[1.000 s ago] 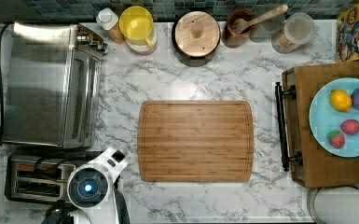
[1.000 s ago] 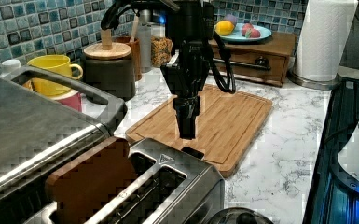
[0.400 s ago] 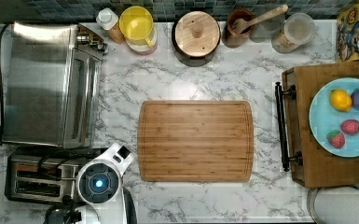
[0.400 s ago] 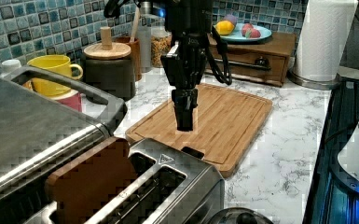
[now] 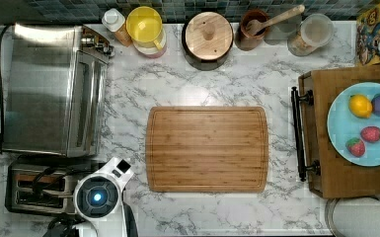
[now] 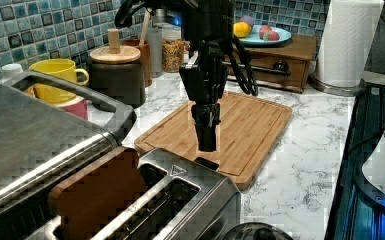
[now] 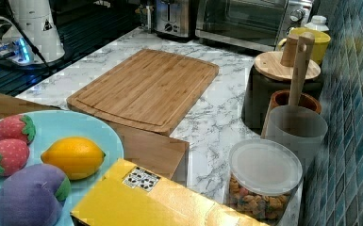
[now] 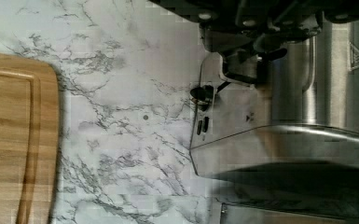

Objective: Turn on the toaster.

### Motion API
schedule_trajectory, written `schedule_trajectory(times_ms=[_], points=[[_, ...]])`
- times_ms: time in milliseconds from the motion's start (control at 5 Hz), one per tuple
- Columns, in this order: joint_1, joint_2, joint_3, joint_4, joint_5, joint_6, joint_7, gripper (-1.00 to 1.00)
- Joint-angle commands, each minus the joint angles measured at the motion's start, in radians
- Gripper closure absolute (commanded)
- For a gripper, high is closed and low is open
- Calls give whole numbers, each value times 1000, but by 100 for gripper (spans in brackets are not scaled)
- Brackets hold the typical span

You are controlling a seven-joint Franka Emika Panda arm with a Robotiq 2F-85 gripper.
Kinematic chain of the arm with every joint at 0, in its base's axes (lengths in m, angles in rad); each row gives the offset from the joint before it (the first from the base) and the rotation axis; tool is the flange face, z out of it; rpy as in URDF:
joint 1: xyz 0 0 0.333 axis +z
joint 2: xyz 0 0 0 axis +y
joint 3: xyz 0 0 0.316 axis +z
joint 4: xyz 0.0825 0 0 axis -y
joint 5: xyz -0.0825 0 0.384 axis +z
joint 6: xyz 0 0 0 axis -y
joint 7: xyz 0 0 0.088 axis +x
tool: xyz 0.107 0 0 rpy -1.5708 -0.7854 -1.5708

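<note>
Stainless-steel pop-up toaster (image 6: 180, 200) beside the toaster oven (image 5: 49, 89), just off a near corner of the bamboo cutting board (image 5: 207, 148), a brown slice (image 6: 97, 192) standing in one slot. Gripper (image 6: 207, 142) pointing down over the toaster's lever end, hovering just above. Fingers apparently pressed together; hard to tell for certain.

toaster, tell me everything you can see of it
The toaster is a small, boxy, brushed-steel pop-up model with two long top slots. A brown slice stands in one slot. It sits on the marble counter beside the toaster oven, near the cutting board. The gripper hangs just above its end.
</note>
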Motion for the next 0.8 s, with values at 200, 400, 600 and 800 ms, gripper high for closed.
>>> schedule_trajectory(times_ms=[200,400,600,800], points=[[39,-9,94,34,0,52,71,100],[-1,60,144,51,-84,70,166,100],[-16,86,148,50,-123,95,221,100],[7,116,112,64,-131,97,238,100]])
